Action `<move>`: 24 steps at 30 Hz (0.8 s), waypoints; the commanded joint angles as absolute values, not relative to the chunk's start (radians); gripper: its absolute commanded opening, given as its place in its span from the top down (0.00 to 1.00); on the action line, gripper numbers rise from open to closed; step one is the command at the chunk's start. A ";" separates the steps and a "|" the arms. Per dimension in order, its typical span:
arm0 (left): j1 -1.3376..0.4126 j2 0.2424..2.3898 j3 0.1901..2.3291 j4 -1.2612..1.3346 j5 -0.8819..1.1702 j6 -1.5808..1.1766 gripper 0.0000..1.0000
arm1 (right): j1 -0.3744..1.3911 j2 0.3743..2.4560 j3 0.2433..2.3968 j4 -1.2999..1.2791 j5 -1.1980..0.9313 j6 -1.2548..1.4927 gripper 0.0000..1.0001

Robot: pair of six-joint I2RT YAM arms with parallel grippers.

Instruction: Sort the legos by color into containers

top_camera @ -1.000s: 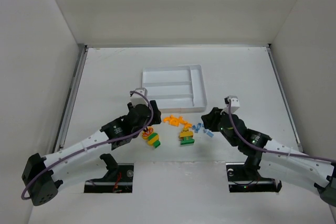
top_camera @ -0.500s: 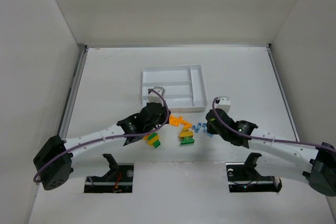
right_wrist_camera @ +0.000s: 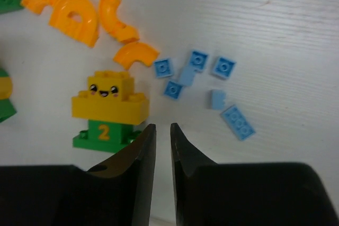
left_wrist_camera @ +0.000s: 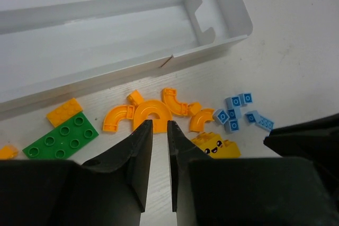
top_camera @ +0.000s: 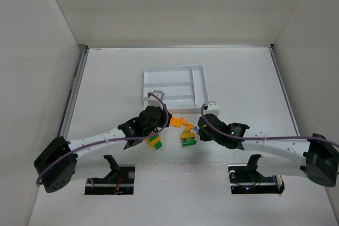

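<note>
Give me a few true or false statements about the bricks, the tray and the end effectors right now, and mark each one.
1. Orange bricks lie in the tray. False: the tray compartments in view are bare, and the orange bricks lie on the table in front of it.
2. The smiley brick sits on a green brick marked 2. True.
3. The blue bricks are stacked in a tower. False: the blue bricks lie scattered flat on the table.
4. A green plate lies on the table outside the tray. True.
5. The right end effector grips a blue brick. False: nothing is between the fingers of the right end effector.
</note>
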State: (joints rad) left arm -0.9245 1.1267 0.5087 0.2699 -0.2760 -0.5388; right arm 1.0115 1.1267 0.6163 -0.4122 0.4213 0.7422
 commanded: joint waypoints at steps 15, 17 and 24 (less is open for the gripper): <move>-0.848 1.238 0.604 0.311 -0.259 -0.537 0.74 | 1.176 1.163 0.598 -0.160 0.348 0.761 0.10; -0.838 1.215 0.598 0.311 -0.253 -0.538 0.72 | 1.176 1.196 0.612 -0.161 0.347 0.759 0.08; -0.794 1.137 0.552 0.279 -0.227 -0.580 0.65 | 1.197 1.321 0.666 -0.222 0.356 0.787 0.01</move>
